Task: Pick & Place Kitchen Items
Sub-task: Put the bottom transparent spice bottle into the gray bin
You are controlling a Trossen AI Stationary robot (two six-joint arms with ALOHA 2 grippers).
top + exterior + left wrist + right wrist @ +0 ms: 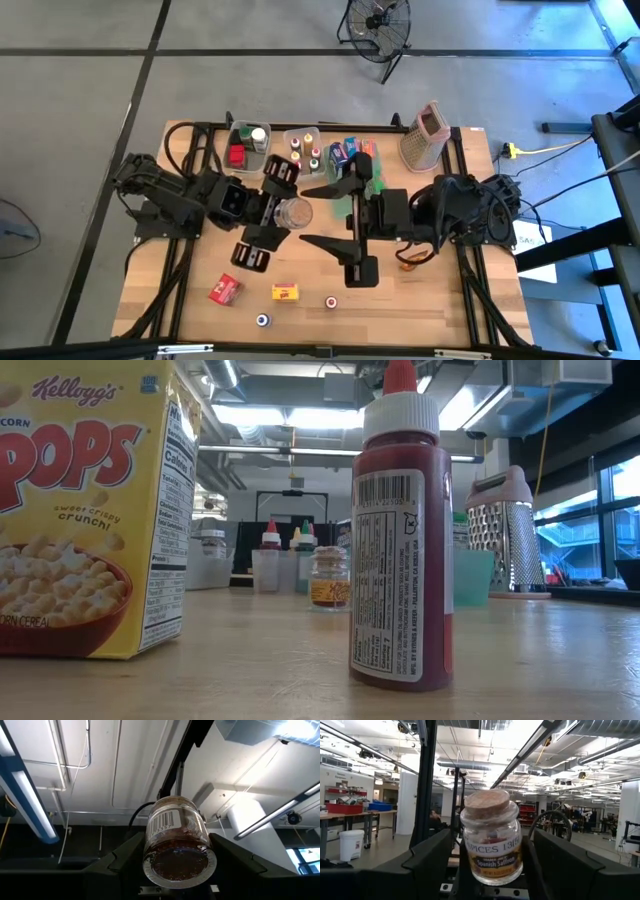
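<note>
Two tools meet at your bench's [200, 310] centre: left tool [283, 212] pinches a jar [293, 212]; right tool [322, 215], at its 3 o'clock, stands spread.

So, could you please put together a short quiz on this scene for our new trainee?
1. True or false: the box grater lies flat on its side.
2. The label of the corked jar between the right tool's fingers reads: A) Spanish Saffron, B) Paprika, C) Cinnamon?
3. What does the left tool hold?
Key: 1 false, it stands upright; 2 A; 3 a glass jar bearing a barcode.
</note>
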